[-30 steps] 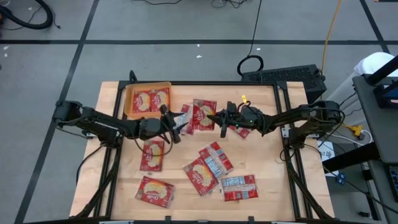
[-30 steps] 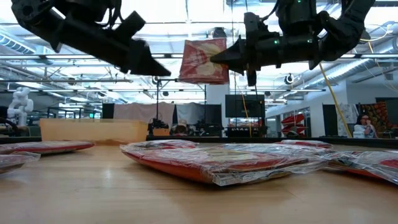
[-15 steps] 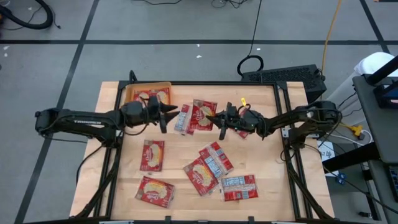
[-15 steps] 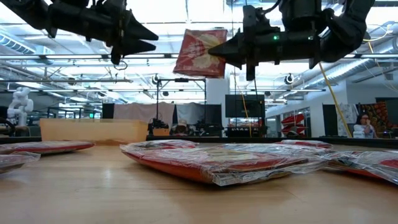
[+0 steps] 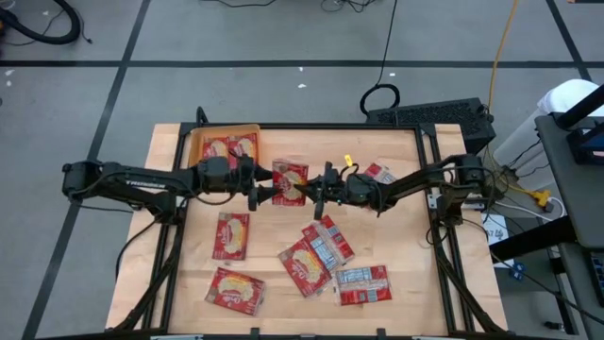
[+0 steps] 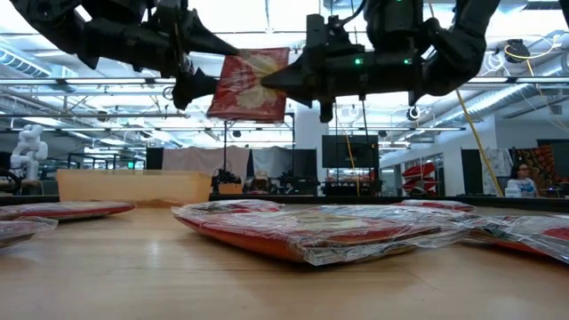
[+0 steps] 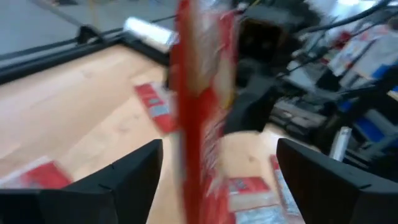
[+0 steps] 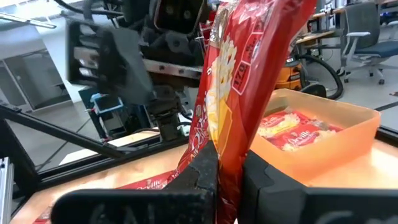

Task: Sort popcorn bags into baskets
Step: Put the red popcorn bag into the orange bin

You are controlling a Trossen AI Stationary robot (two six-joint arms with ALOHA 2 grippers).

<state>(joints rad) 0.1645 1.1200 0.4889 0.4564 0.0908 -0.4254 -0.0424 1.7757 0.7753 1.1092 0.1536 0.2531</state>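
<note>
While the two arms meet in mid-air over the table [image 5: 170, 255], the orange bin [image 5: 199, 151] sits at the far left corner with two red popcorn packets [image 5: 229, 149] lying flat inside it. Nothing stands between the bin and the grippers except the left arm itself, which stretches level past the bin's near edge.

One packet [image 5: 289, 179] hangs upright above the wood, just right of the bin. The right gripper [image 5: 317, 188] is clamped tight on it, fingers pinching one edge, as the right wrist view shows [image 8: 249, 81]. The left gripper [image 5: 260, 192] faces it from the bin's side with its fingers [image 7: 118, 180] spread wide on either side of the packet, not gripping it.

Five more packets lie on the table nearer the front than the bin: one [image 5: 231, 234] almost straight in front of it, one [image 5: 236, 289] farther forward still, an overlapping pair [image 5: 314, 251] to the right of those with a white-blue label showing, and one [image 5: 362, 283] at the front right. A sixth [image 5: 379, 174] lies well right of the bin, behind the right arm. Another lies hidden under the held one. That makes ten packets and one bin.

Both arms reach inward nearly horizontally, wrists level, grippers pointing at each other.
</note>
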